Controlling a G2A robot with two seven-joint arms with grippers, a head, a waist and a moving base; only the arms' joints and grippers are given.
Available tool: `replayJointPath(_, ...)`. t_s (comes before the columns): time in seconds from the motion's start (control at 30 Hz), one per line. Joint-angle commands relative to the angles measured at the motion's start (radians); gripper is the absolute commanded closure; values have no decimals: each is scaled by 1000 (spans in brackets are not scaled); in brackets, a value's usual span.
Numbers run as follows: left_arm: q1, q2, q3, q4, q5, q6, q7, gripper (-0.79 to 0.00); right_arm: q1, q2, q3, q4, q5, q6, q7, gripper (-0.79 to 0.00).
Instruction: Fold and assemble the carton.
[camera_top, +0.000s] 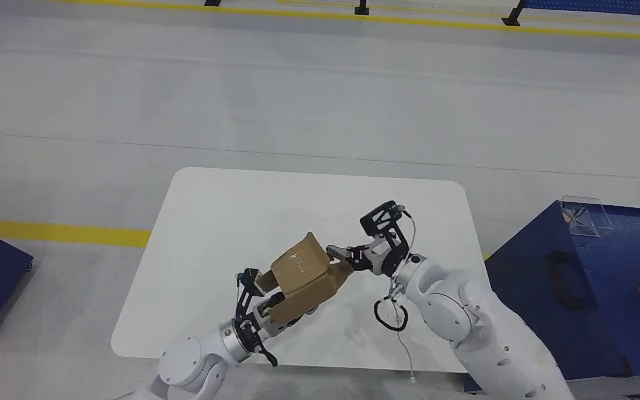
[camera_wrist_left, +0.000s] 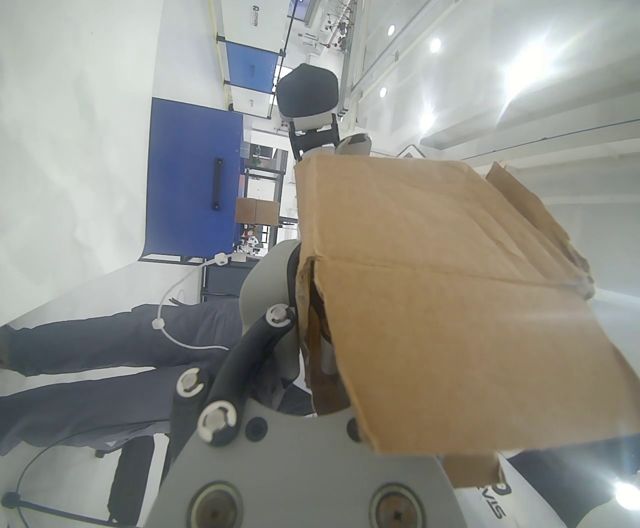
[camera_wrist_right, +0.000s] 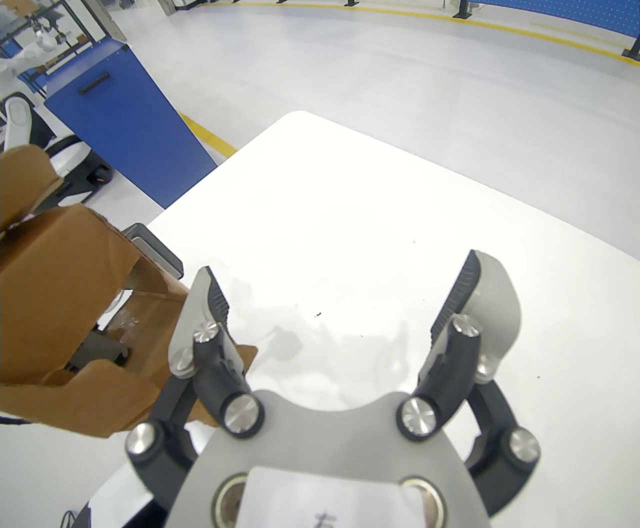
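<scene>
plain brown carton (camera_top: 305, 277), white table (camera_top: 250, 210), blue cabinet (camera_top: 560, 290), yellow floor stripe (camera_top: 70, 233).

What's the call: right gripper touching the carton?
Cannot tell. In the right wrist view one finger of the open right gripper overlaps the carton flap, but neither contact nor gap shows plainly.

White round-cornered table (camera_top: 250, 205) — a few dark specks (camera_wrist_right: 318, 314) on it.

Harsh glare from ceiling lamps (camera_wrist_left: 523, 70), warped edges.
</scene>
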Motion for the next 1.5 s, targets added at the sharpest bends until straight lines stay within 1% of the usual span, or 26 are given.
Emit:
replayJointPath(0.0,-1,0,-4,5,-3,6,8,0,-6,-3,-6,-15,-12,7,4,-785)
replayJointPath(0.1,-3,-2,-5,10,2,18,31,0,-24,-5,-18,-46,-36,7,20,-785)
replayJointPath(0.3,-7,-4,-5,8,-2,31,32,0,-37,-14,-47,-63,-87,22,26,-785)
replayJointPath(0.43,-7,-4,-6,6,-1,35,29,0,-29,-21,-43,-58,-52,20,28,-785)
replayJointPath(0.53,-8,-4,-7,7,0,38,26,0,-33,-22,-12,-60,-24,24,27,-785)
replayJointPath(0.6,-7,-5,-10,9,-11,37,20,0,-45,-19,38,-63,40,22,34,-785)
replayJointPath(0.7,-7,-5,-13,14,-39,44,4,0,-64,-12,111,-58,93,21,49,-785)
replayJointPath(0.77,-7,-7,-15,18,-109,76,-28,0,-79,-7,172,-31,163,8,74,-785)
replayJointPath(0.8,-11,-7,-20,20,-136,92,-42,0,-85,-5,185,-14,181,0,100,-785)
replayJointPath(0.9,-16,-7,-31,25,-159,105,-53,0,-90,-2,187,23,215,-30,183,-785)
replayJointPath(0.97,-18,-7,-35,25,-166,109,-58,0,-88,-4,167,39,275,-70,250,-785)
replayJointPath(1.03,-18,-7,-35,25,-166,108,-59,0,-87,-5,151,38,278,-91,271,-785)
replayJointPath(1.13,-18,-8,-29,24,-154,113,-63,0,-85,-9,147,39,373,-115,279,-785)
replayJointPath(1.33,-14,-8,-20,25,-132,109,-71,0,-84,-9,176,28,412,-128,259,-785)
replayJointPath(1.47,-11,-8,-16,23,-110,105,-74,0,-82,-8,183,23,411,-127,261,-785)
